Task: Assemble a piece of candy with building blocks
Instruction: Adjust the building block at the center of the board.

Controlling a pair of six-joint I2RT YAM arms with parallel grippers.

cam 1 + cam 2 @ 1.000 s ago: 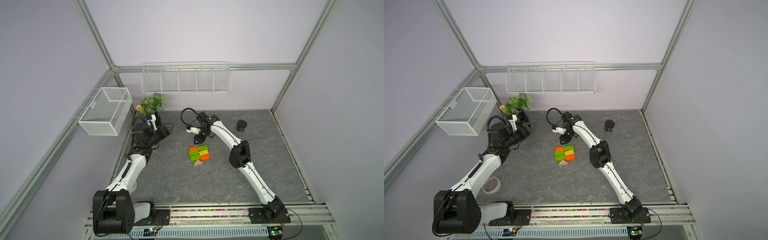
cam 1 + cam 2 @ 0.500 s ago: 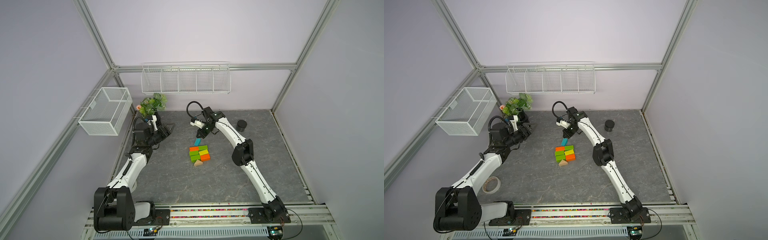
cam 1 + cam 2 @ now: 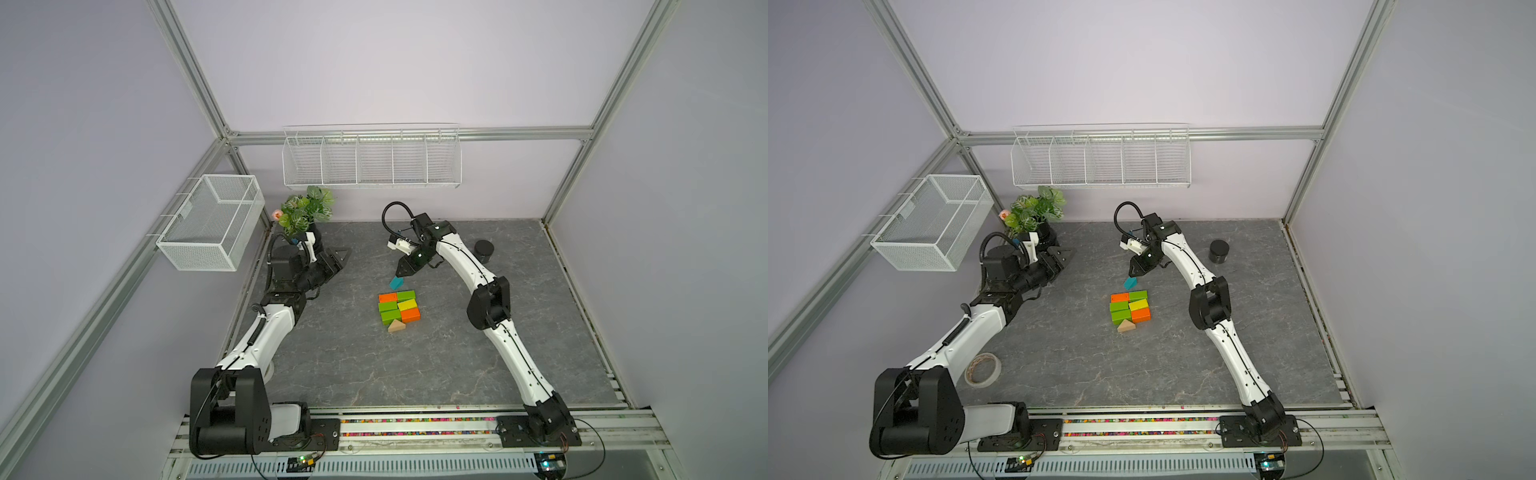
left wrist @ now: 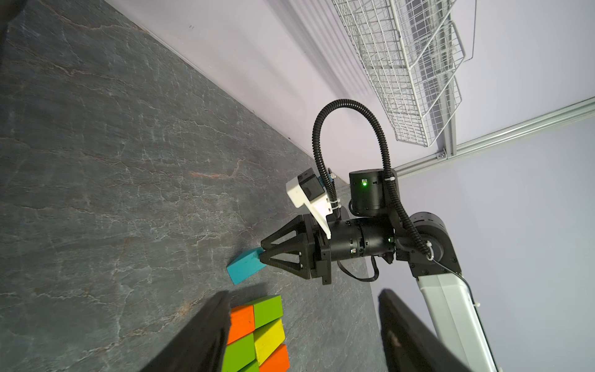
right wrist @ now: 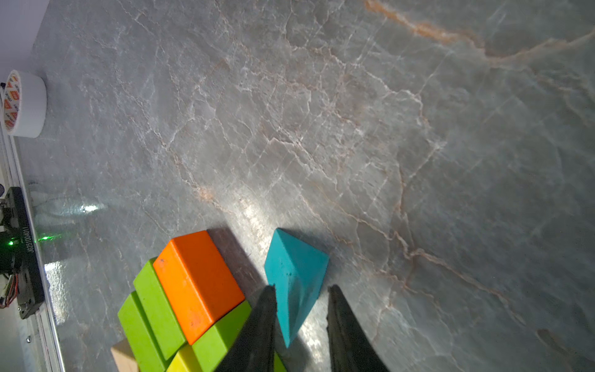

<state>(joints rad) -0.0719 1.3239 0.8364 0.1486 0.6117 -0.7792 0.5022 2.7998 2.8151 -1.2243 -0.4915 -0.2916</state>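
Candy piece (image 3: 398,307) so far: we've got the flat rectangle of green, orange and yellow wooden bricks (image 3: 1129,308) together, with the tan triangular wooden block (image 3: 396,327) touching its near end. Teal triangular wooden block (image 5: 294,270) lies on the grey tabletop (image 3: 457,365) just beside the rectangle's far end, with a small gap between them, skewed. Right gripper (image 3: 402,273) straddles its narrow tip, jaws slightly apart, with daylight on one side. Left gripper (image 3: 341,258) hangs well away from the rectangle, spread wide.
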